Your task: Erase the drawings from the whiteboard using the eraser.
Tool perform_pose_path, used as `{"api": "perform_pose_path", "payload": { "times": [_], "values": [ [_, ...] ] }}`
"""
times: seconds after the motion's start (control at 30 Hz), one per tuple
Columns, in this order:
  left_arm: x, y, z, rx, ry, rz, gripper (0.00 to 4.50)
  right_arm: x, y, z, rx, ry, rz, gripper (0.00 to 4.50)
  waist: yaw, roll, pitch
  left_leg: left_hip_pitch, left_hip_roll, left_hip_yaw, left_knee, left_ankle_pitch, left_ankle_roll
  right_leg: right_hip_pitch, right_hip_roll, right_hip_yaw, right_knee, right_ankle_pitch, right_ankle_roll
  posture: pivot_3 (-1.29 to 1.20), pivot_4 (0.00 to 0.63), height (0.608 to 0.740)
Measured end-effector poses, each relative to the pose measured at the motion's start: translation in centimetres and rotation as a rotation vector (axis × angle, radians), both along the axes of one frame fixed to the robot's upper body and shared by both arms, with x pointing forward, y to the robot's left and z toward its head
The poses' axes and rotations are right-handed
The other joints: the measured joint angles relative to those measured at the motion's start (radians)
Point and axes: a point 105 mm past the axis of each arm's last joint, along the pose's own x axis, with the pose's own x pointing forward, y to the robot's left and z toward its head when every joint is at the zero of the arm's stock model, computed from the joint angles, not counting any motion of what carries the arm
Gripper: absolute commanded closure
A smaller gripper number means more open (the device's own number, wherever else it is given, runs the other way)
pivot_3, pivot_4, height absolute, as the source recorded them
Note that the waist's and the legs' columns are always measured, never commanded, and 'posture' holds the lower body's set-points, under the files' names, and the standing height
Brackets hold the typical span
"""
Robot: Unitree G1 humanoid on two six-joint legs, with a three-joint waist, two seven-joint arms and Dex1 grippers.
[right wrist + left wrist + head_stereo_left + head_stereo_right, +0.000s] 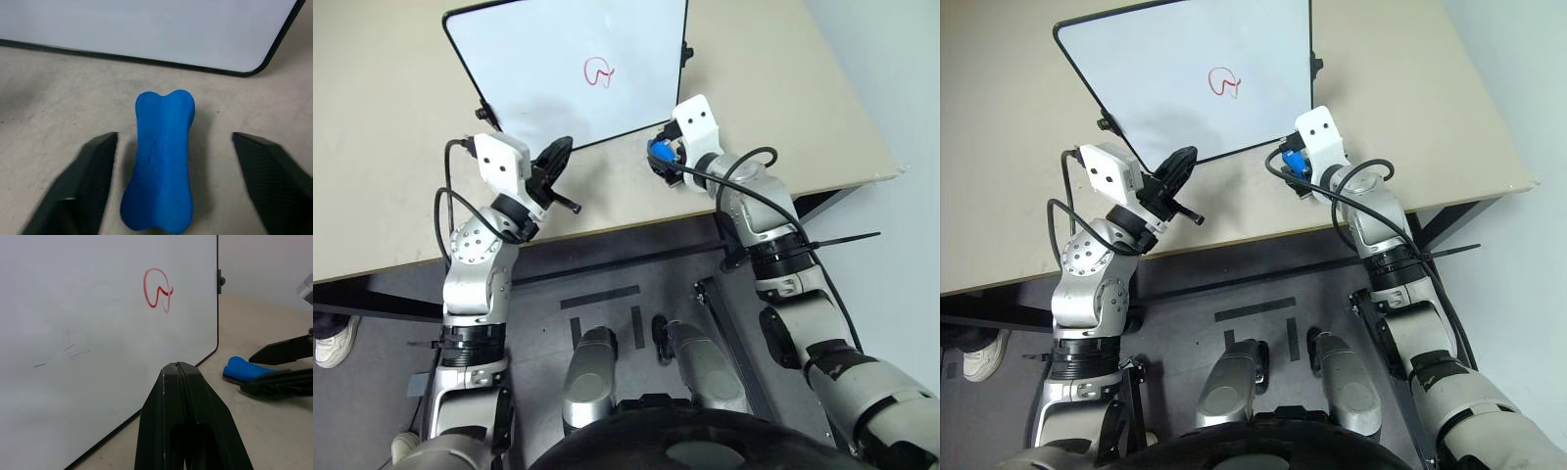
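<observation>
Your right end effector (168,186) stands wide, one finger on each side of the eraser (161,159), not touching it. The eraser lies on the tabletop (391,147) beside the whiteboard's (558,59) near corner. Your left end effector (178,369) is pinched together, empty. The drawings (598,70) remain.

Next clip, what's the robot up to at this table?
It is going for the eraser, a blue bone-shaped block lying on the table just off the whiteboard's near corner. The right tool sits with a finger on each side of the eraser, open, not yet gripping it. The left tool is shut and held at the board's near edge, holding nothing. The red drawing is untouched.
</observation>
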Motion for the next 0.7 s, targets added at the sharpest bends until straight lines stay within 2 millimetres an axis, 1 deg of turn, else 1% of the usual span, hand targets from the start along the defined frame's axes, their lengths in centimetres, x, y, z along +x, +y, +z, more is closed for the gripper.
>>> {"api": "perform_pose_path", "payload": {
  "times": [0.13, 0.2, 0.27, 0.3, 0.47, 0.53, 0.6, 0.7],
  "values": [
    [0.0, -0.2, -0.1, 0.002, 0.003, -0.007, 4.50, 0.0, 0.0, 0.0, 0.001, -0.002, 0.001, 3.12, 0.000, 0.000, 0.000, 0.000, 0.000, 0.000, 0.000, 0.000, 0.000, 0.000, 0.000, 0.000, 0.001, 0.000, 0.001, 0.00, 0.150, 0.740],
    [0.0, -0.2, -0.1, 0.002, 0.003, -0.007, 4.50, 0.0, 0.1, 0.0, 0.002, -0.002, 0.001, 3.78, 0.000, 0.000, 0.000, 0.000, 0.000, 0.000, 0.000, 0.000, 0.000, 0.000, 0.000, 0.000, 0.001, -0.001, 0.001, 0.00, 0.150, 0.740],
    [0.0, -0.2, -0.1, 0.002, 0.003, -0.008, 4.50, 0.0, 0.1, 0.1, 0.005, -0.002, 0.000, 4.29, 0.000, 0.000, 0.000, 0.001, 0.000, 0.000, 0.001, 0.000, 0.000, 0.000, 0.000, 0.000, 0.002, -0.001, 0.003, 0.00, 0.150, 0.740],
    [0.0, -0.2, -0.1, 0.003, 0.003, -0.008, 4.50, 0.0, 0.1, 0.1, 0.006, -0.003, 0.000, 4.47, 0.000, 0.000, 0.000, 0.001, 0.000, 0.000, 0.001, 0.000, 0.000, 0.000, 0.000, 0.000, 0.002, -0.002, 0.003, 0.00, 0.150, 0.740],
    [0.0, -0.2, -0.1, 0.003, 0.003, -0.008, 4.50, 0.1, -0.1, 0.4, 0.011, -0.021, -0.002, 4.49, 0.000, 0.000, 0.000, 0.001, 0.000, 0.000, 0.003, 0.000, 0.000, 0.000, 0.000, 0.000, 0.006, -0.002, 0.004, 0.00, 0.150, 0.740],
    [0.0, -0.2, -0.1, 0.003, 0.004, -0.007, 4.50, 0.1, -0.4, 1.6, 0.015, -0.083, 0.005, 4.49, 0.001, 0.000, 0.000, 0.001, 0.000, 0.000, 0.004, 0.000, 0.000, 0.000, 0.000, 0.000, 0.007, -0.003, 0.003, 0.00, 0.150, 0.740],
    [0.0, -0.2, -0.1, 0.003, 0.005, -0.007, 4.50, -0.1, -0.6, 3.7, 0.023, -0.184, 0.023, 4.49, 0.001, 0.000, 0.000, 0.001, 0.000, 0.000, 0.004, 0.000, 0.000, 0.000, 0.000, 0.000, 0.007, -0.003, 0.003, 0.00, 0.150, 0.740],
    [0.0, -0.2, -0.3, 0.002, 0.008, -0.011, 4.50, -0.8, -0.6, 7.7, 0.069, -0.360, 0.058, 4.49, 0.000, 0.000, 0.000, 0.002, 0.000, 0.000, 0.004, 0.000, 0.000, 0.000, 0.000, 0.000, 0.008, -0.003, 0.003, 0.00, 0.150, 0.740]
  ]
}}
